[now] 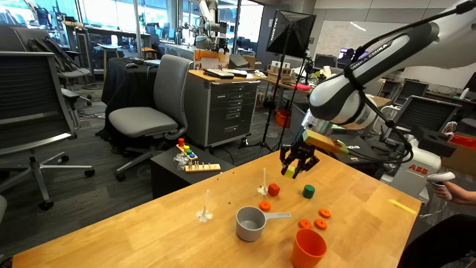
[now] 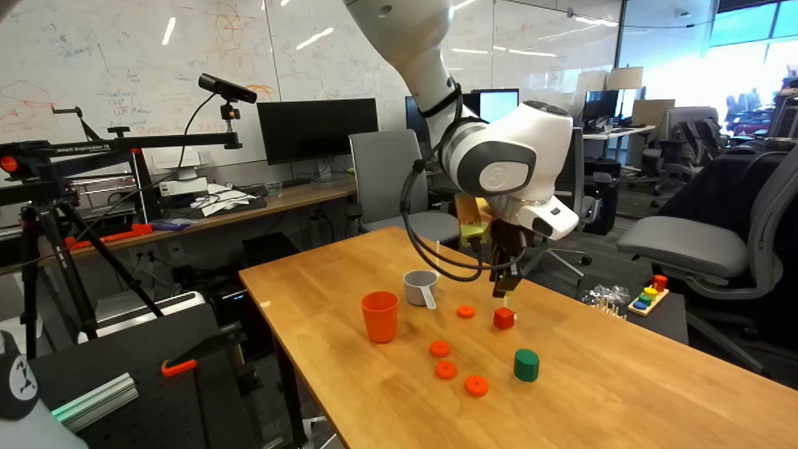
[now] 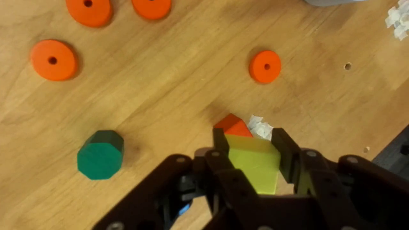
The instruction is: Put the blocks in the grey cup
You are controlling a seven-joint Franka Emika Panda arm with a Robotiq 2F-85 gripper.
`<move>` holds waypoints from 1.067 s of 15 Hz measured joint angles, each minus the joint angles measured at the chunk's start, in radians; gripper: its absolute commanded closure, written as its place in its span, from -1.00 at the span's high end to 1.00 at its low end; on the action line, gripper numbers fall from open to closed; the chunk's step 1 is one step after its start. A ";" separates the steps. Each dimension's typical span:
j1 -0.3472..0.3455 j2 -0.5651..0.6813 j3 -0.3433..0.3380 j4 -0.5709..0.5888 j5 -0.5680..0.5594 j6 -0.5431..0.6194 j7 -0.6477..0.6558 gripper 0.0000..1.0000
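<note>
Jaws: clamped on the yellow block (image 3: pixel 255 169), pressing it from two opposite sides; I have them up above the surface (image 1: pixel 167 230).
Yellow block: between the jaws and off the surface; in my wrist view it hides part of the red block (image 1: pixel 273 190).
Red block: resting on the surface, lower than the jaws and just past them in the wrist view.
Green block (image 3: pixel 99 159): standing on the surface, left of the jaws as I see it from the wrist, well apart from the red block.
Lone orange disc (image 3: pixel 263 60): flat on the surface ahead of the jaws, between the red block and the grey cup (image 1: pixel 248 232).
Three more orange discs (image 3: pixel 64 64): flat on the surface too, ahead of the jaws and over to the left in the wrist view.
Grey cup: upright on the surface, well apart from the jaws; I see it in both exterior views, while only a sliver shows at the top edge of the wrist view.
Orange cup (image 1: pixel 305 257): upright, farther from the jaws than the grey cup.
White bits (image 3: pixel 260 127): on the surface just past the jaws, next to the red block; a thin stick (image 1: pixel 264 176) stands up from them in an exterior view.
</note>
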 measured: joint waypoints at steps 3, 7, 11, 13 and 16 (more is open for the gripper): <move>0.007 0.002 0.000 0.038 -0.022 -0.025 -0.003 -0.68; 0.016 0.032 0.000 0.101 -0.040 -0.071 -0.007 -0.68; 0.019 0.088 -0.001 0.157 -0.052 -0.098 -0.008 -0.68; 0.019 0.113 -0.004 0.181 -0.054 -0.109 -0.008 -0.68; 0.019 0.143 -0.009 0.213 -0.055 -0.129 -0.008 -0.68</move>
